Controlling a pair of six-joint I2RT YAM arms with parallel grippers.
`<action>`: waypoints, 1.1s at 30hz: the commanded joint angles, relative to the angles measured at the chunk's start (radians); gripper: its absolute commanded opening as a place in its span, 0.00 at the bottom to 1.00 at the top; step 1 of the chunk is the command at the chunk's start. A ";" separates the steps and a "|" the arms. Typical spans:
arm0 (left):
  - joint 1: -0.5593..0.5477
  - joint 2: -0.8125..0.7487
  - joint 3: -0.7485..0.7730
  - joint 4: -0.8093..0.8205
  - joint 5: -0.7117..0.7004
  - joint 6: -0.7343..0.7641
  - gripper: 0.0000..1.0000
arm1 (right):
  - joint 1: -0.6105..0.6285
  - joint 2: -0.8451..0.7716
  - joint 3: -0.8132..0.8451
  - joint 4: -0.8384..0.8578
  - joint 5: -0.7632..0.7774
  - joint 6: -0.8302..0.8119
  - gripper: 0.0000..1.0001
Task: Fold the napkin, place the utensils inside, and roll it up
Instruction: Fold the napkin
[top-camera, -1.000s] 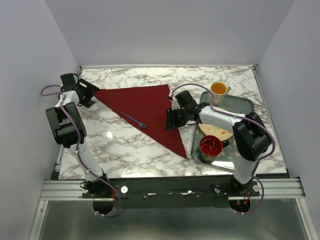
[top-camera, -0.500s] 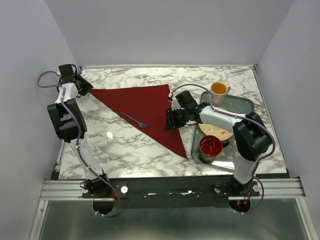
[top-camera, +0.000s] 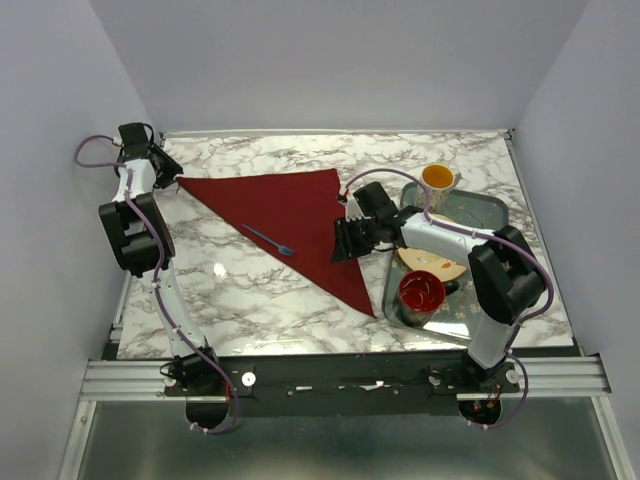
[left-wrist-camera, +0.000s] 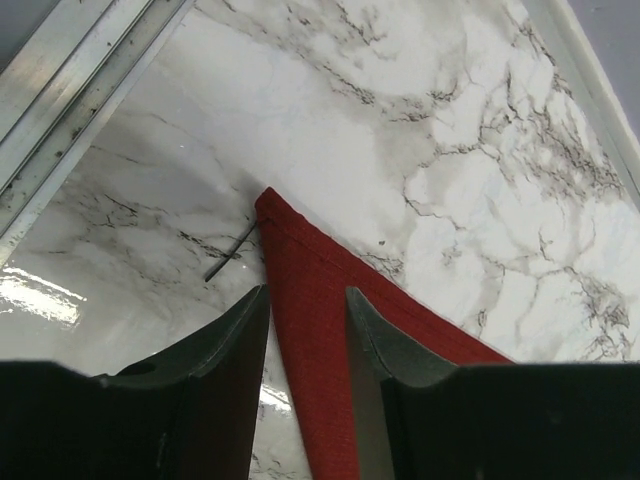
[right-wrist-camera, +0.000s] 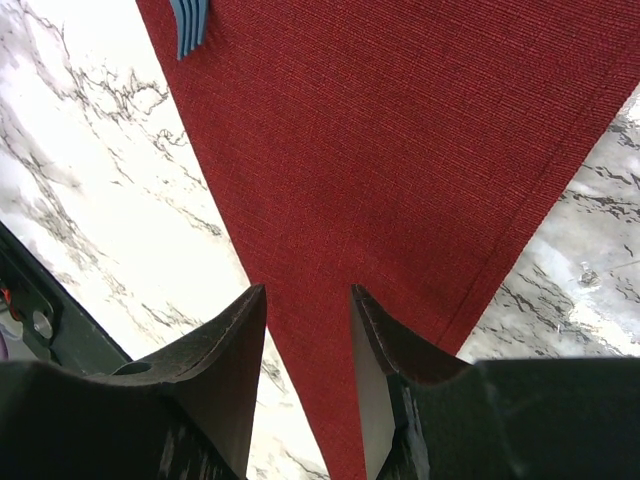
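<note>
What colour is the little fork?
The fork is blue, clearest in the top external view.

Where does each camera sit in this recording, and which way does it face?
Top: fixed above, behind the bases, facing down on the table; left arm, right arm, left tool, right tool show.
Left wrist: on the left arm, facing down past its fingers at the napkin corner.
Right wrist: on the right arm, facing down past its fingers at napkin and fork tines.
Shared: all show the napkin; top and right wrist share the fork.
</note>
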 joint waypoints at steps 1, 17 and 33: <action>0.003 0.044 0.019 -0.047 -0.034 0.010 0.43 | -0.007 -0.033 -0.019 0.013 -0.016 -0.009 0.47; 0.002 0.086 0.000 0.006 0.018 -0.019 0.41 | -0.012 -0.035 -0.036 0.031 -0.036 -0.009 0.47; 0.003 0.129 0.042 0.009 0.014 -0.026 0.37 | -0.019 -0.035 -0.040 0.033 -0.038 -0.009 0.47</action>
